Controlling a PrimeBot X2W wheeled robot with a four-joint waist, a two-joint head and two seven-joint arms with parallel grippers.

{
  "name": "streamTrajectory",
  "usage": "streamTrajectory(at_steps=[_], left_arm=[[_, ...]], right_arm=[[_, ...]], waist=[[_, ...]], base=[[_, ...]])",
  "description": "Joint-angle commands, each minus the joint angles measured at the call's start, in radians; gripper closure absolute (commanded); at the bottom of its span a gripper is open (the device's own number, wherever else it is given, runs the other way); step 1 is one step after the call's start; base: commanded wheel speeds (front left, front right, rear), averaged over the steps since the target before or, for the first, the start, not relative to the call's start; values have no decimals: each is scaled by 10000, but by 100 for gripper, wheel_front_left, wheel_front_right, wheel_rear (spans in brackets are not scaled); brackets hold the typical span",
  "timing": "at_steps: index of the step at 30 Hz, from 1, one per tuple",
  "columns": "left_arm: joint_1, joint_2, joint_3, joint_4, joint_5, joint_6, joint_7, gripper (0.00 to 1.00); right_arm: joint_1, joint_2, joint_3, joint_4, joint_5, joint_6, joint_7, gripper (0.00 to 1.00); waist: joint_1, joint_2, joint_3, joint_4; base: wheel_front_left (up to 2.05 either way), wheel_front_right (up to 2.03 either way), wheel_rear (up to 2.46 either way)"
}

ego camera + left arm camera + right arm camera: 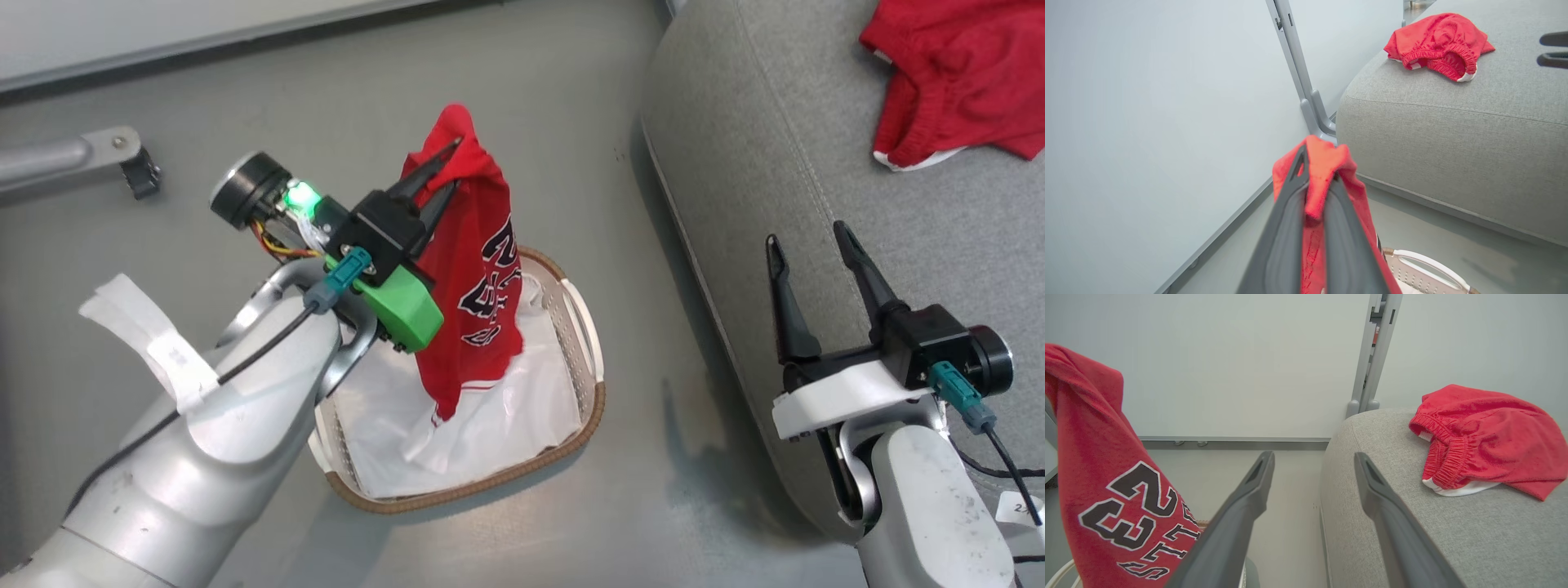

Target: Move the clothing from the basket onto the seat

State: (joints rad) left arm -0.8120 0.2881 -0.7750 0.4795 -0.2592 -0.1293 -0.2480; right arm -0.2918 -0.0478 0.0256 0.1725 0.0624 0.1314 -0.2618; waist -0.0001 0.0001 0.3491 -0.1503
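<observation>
The grey seat [816,204] takes the right side of the head view, from the top edge down to the lower right, and it is the biggest thing here. The basket [490,482] stands on the floor [245,98] in the lower middle of that view, just beside the seat's rounded edge, with a white sheet [490,408] lying inside it. The red jersey [478,286] with the dark lettering hangs above the basket in the middle of the frame. I cannot tell if its lower end touches the sheet. The red shorts [955,73] are already lying on the seat, in the upper right corner. The left claw [453,163], middle left of the frame, is clamped on a bunch of cloth at the top of the jersey, and the rest falls loose under it. The right claw [807,237], at the lower right over the seat's edge, has its fingers apart and holds nothing. I judge the jersey to be light, soft and limp. It should swing and drag while it is carried and will not keep any shape. The hold on a thick fold near the top looks right, since a thin single layer could slip out. When it is let go over the seat it should fall in a heap.
</observation>
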Motion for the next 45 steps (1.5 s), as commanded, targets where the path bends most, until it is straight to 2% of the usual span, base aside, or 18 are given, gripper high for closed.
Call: streamTrajectory(at_steps=[1,9,17,27,31,45], left_arm=[[-307,132,-7,-230,-115,-14,113,100],[-1613,485,158,-997,-378,-5,1095,100],[-2427,206,294,-1117,-569,-5,1227,100],[-2525,-171,-141,-1139,-721,-4,1061,100],[-2406,-213,-370,-1412,-809,-4,1055,100],[-2111,-470,-751,-2396,-1087,95,1199,100]], right_arm=[[233,-49,60,86,-41,-14,-49,0],[229,-47,777,318,154,-14,-49,0],[-399,-44,1787,664,202,-14,-49,0],[-1879,-46,4158,1778,829,-14,-49,0],[-2261,-47,4786,2049,1258,-14,-49,0],[-3273,-44,5223,2819,1625,-14,-47,0]], waist=[[1,-1,-1454,671],[1,-1,-2127,583],[1,-1,-2283,509],[1,-1,-2581,814],[1,-1,-2724,1002],[1,-1,-3011,1393]], base=[[0,0,0],[0,0,0],[0,0,0],[0,0,0],[0,0,0],[0,0,0]])
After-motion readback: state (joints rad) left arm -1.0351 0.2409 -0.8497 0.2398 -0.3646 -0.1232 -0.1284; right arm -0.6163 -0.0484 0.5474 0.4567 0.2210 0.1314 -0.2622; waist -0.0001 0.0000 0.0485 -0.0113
